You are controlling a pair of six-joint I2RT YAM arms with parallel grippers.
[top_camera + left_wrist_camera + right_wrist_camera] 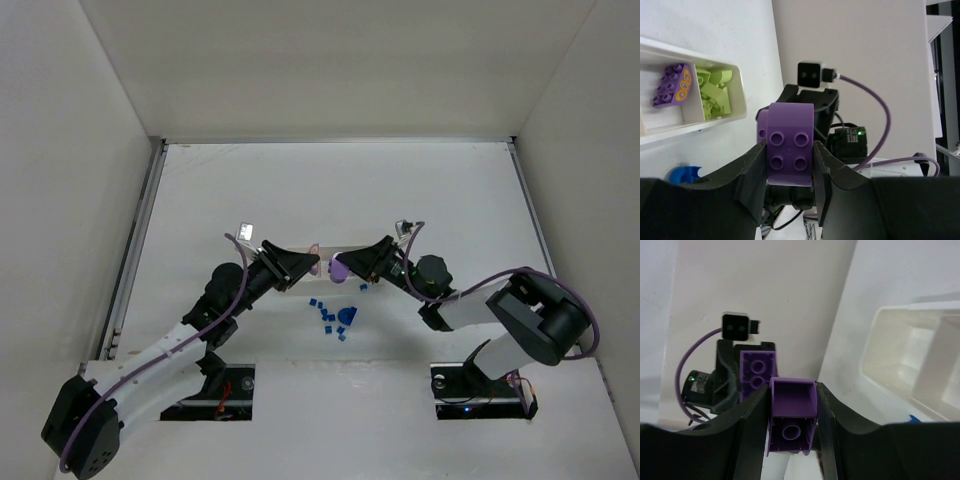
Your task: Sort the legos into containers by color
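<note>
Tray (695,127) holds purple-and-orange piece (672,86); neighbouring compartment holds yellow-green pieces (715,92).

Purple brick (789,150) is smooth plastic — white tray (740,95) glossy, left gripper's fingers (752,175) matt.

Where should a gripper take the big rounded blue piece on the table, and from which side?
Likely from straight above, since the rounded blue piece lies on the open table. Grip across its straighter sides, not over its curve, which may slip out.
</note>
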